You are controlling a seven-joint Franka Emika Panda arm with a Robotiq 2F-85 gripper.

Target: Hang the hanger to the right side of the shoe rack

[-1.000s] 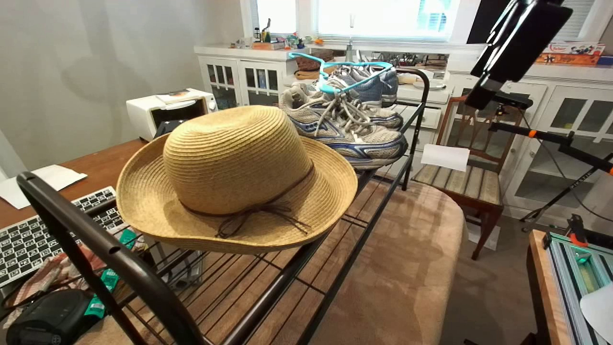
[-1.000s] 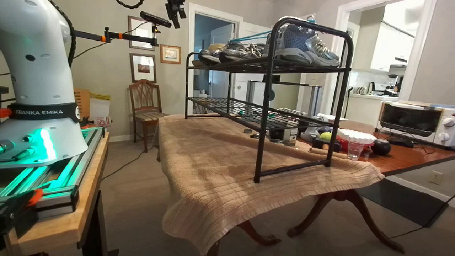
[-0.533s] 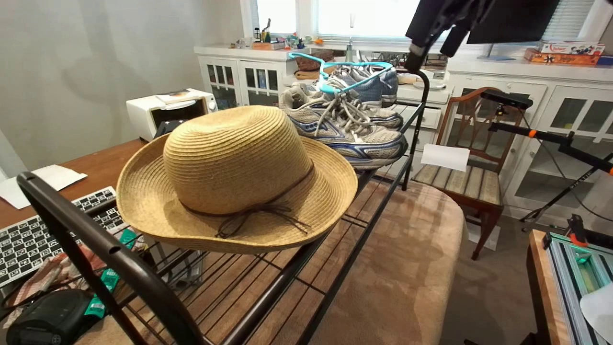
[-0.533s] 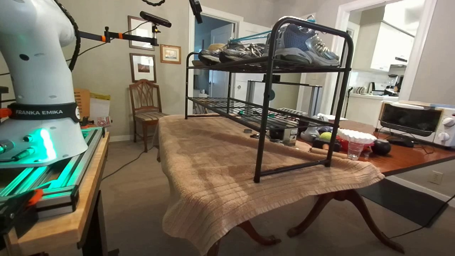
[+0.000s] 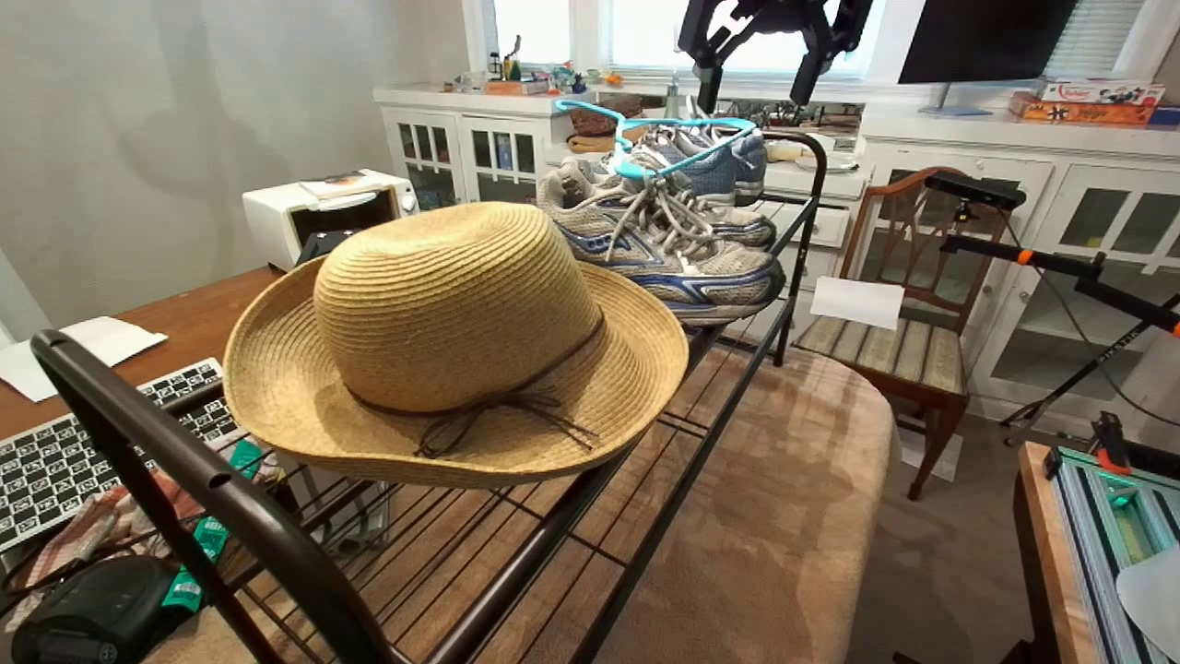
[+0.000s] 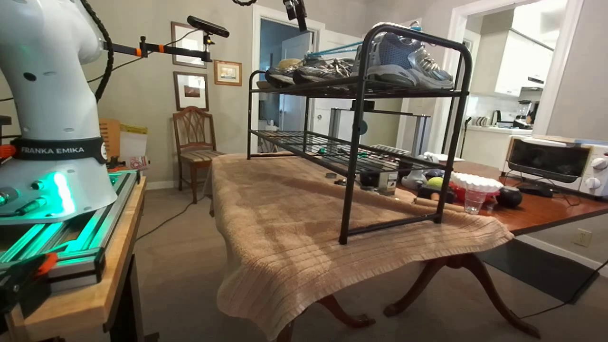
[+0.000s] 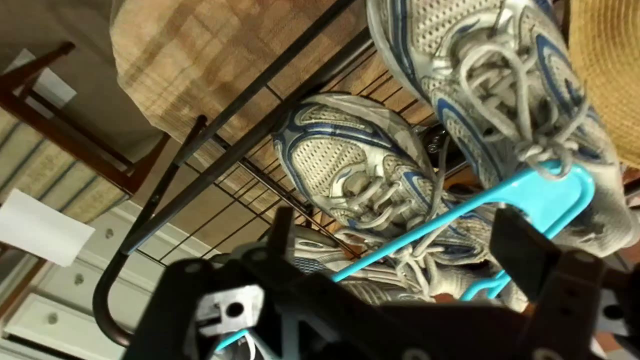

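In an exterior view, gripper [image 5: 754, 97] held above the shoe rack [image 5: 539, 558], hanger [image 5: 634, 170] laid across sneakers [image 5: 664, 263] on it, in an exterior view, hanger partly seen behind the rack's end rail [image 6: 365, 61], in the wrist view, fingers [image 7: 520, 250] parted over the rack.

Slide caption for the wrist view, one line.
Open gripper above a blue hanger lying across sneakers on a black rack, part of a straw hat at right edge.

In an exterior view, the hat [image 5: 461, 314] lies on the shoe rack [image 5: 201, 466], with the sneakers [image 5: 687, 267] behind it and the hanger [image 5: 632, 171] upon them; a chair [image 5: 890, 350] stands further right.
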